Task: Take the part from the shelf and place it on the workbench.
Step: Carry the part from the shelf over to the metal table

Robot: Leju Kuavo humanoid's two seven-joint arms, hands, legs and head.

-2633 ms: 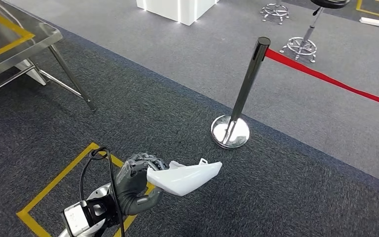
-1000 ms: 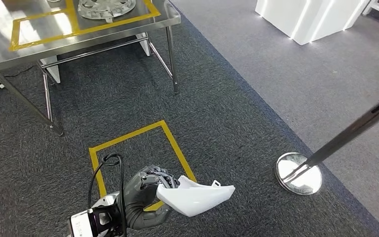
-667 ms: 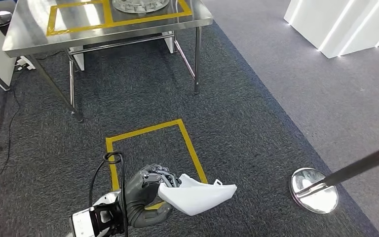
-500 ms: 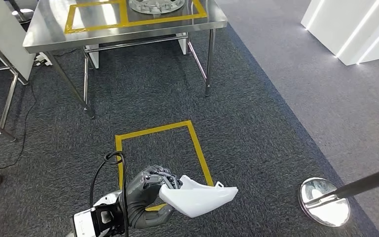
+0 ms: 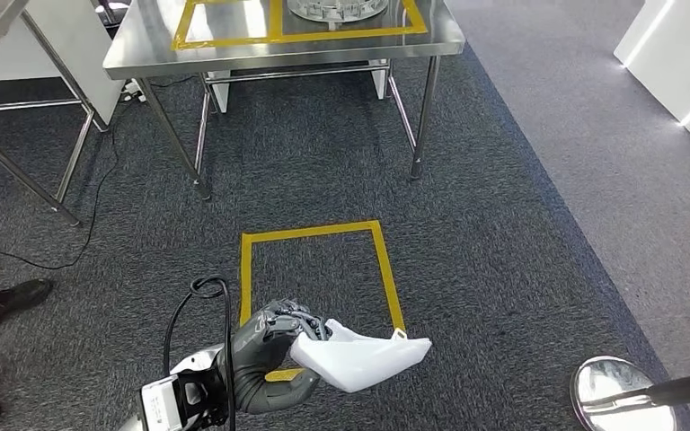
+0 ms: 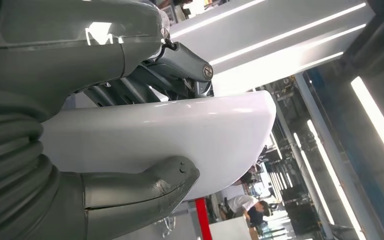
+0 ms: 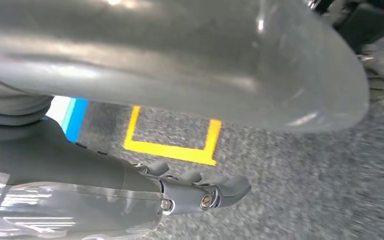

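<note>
Our left hand (image 5: 265,355) grips the white part (image 5: 361,360) at its near end, dark fingers (image 6: 180,60) over the top and the thick thumb (image 6: 150,187) pressed beneath, so the part juts out level above the dark carpet. Our right hand (image 7: 180,192) hangs over the floor with its fingers extended and nothing in them. Just under the part we see a yellow tape rectangle (image 5: 319,269) on the carpet. Farther ahead stands the steel workbench (image 5: 144,49), taped in yellow and carrying a round metal piece (image 5: 337,9). A chrome stanchion base (image 5: 615,395) sits to our right, and a person's shoes (image 5: 4,301) to our left.
</note>
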